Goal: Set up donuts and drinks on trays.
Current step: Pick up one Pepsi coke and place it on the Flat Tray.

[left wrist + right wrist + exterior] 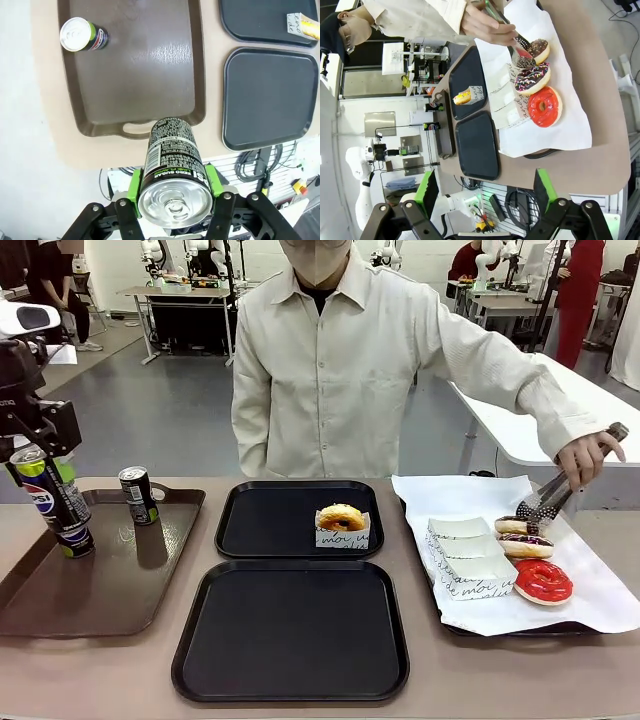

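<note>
the left tool is clenched on a can with green marks, its green pads pressed to either side just below the silver top. from the front the can hangs tilted, long axis slanting, top toward the robot's left and base lower toward the middle, over the left part of the brown tray; i cannot tell whether the base touches it. a second can stands upright near that tray's far edge, well apart from the held one, and the tray's right half is open. the right tool is released, jaws wide, nothing between them, hanging off the desk edge. the far black tray carries one sleeved donut in its right half; the near black tray is bare. on the right, a person's hand holds tongs down at a chocolate donut on the paper-lined tray.
</note>
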Motion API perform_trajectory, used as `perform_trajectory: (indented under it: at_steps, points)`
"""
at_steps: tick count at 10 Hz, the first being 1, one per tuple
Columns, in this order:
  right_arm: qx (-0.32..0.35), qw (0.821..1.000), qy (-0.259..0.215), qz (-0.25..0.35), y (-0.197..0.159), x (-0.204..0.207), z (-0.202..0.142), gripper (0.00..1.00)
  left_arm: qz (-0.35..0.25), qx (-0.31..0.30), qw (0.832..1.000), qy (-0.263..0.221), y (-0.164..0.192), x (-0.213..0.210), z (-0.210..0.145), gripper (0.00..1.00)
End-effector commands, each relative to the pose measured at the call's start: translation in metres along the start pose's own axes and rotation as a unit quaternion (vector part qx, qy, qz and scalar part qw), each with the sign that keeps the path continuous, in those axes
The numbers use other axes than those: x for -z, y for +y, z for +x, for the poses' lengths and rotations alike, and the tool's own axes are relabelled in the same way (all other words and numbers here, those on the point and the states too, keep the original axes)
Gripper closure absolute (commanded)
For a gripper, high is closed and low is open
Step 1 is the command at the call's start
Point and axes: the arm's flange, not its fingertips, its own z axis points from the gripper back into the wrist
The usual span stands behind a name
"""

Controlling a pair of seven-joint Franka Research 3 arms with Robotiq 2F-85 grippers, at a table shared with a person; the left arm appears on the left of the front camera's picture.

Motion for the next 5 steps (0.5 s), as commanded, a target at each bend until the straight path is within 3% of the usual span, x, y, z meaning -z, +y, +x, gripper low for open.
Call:
perform_trajectory:
  at_steps: [1,2,3,4,5]
  points:
    - [-0.009,1.0,-0.004,0.012,0.0,0.0,0.0,0.0,-0.004,0.003,1.0,-0.008,-0.003,0.006,0.004,0.88]
    - [-0.009,1.0,-0.004,0.012,0.0,0.0,0.0,0.0,-0.004,0.003,1.0,-0.008,-0.003,0.006,0.004,0.88]
    - [-0.009,1.0,-0.004,0.012,0.0,0.0,0.0,0.0,0.0,0.0,1.0,0.001,-0.001,0.003,0.001,0.41]
    - [-0.009,1.0,-0.004,0.012,0.0,0.0,0.0,0.0,0.053,-0.002,0.997,-0.056,-0.024,0.001,0.009,0.41]
    - [-0.009,1.0,-0.004,0.012,0.0,0.0,0.0,0.0,0.088,0.02,0.993,-0.071,-0.049,-0.005,0.021,0.41]
